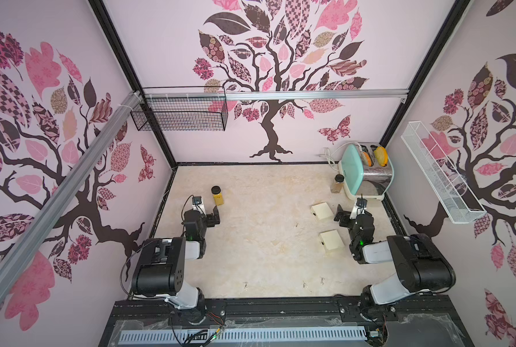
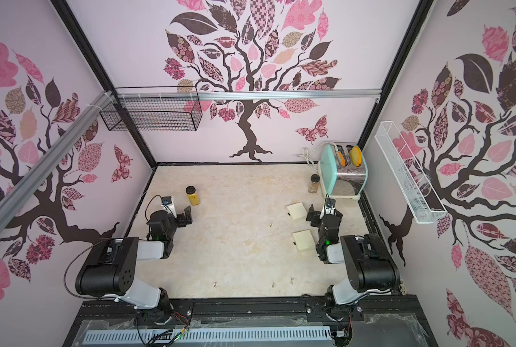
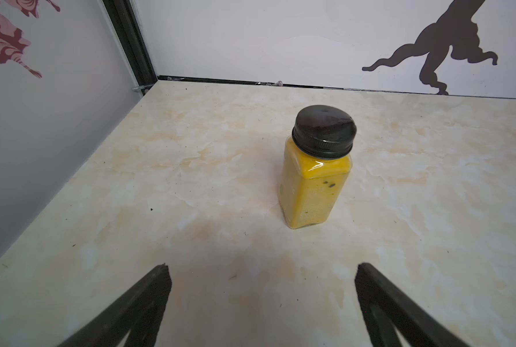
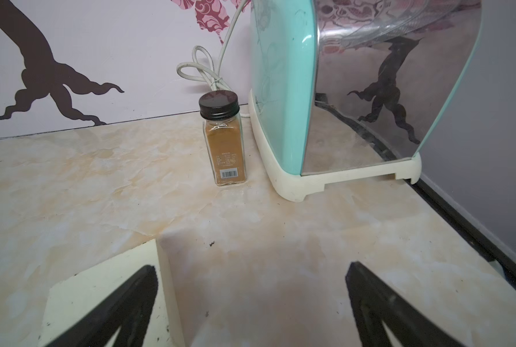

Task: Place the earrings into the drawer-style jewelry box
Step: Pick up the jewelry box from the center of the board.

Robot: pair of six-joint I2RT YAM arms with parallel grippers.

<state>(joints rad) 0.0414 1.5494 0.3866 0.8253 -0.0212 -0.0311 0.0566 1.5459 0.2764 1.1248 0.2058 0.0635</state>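
While neither arm holds anything, all four earrings (image 1: 304, 284) lie loose on the worktop (image 1: 250, 192). Three are spread along the front edge, well apart from both arms. The lone earring (image 1: 296, 224) is mid-worktop, near two small cream boxes.

Status:
- The left gripper (image 3: 262, 300) has its jaws wide apart and empty, facing a yellow spice jar (image 3: 313, 180).
- The right gripper (image 4: 250, 300) has its jaws wide apart and empty, just beside the far box (image 1: 322, 212). A brown spice jar (image 4: 225, 150) and a toaster (image 4: 340, 105) are beyond it.
- The near box (image 1: 330, 241) sits closer to the right arm's base.
- Each box shows a dark knob on one side and both look shut. I can't tell which is the target, so my guess is a drawer has to come out first.

Handling, my read:
- The earrings are tiny thin metal, near weightless and lying flat.
- A stiff hook with a loose dangle will probably swing once lifted.
- The worktop looks smooth, so a sideways nudge will likely send one skating.
- Come straight down with the jaws straddling the piece and the fingertips at the surface, then close across the bulkiest part, not the wire.
- They are too small here to tell which end is which.

Risks:
- The pinch misses or flicks the piece away.
- The piece sticks to a finger at release.

The lone earring looks like the easiest first pick for the right arm.
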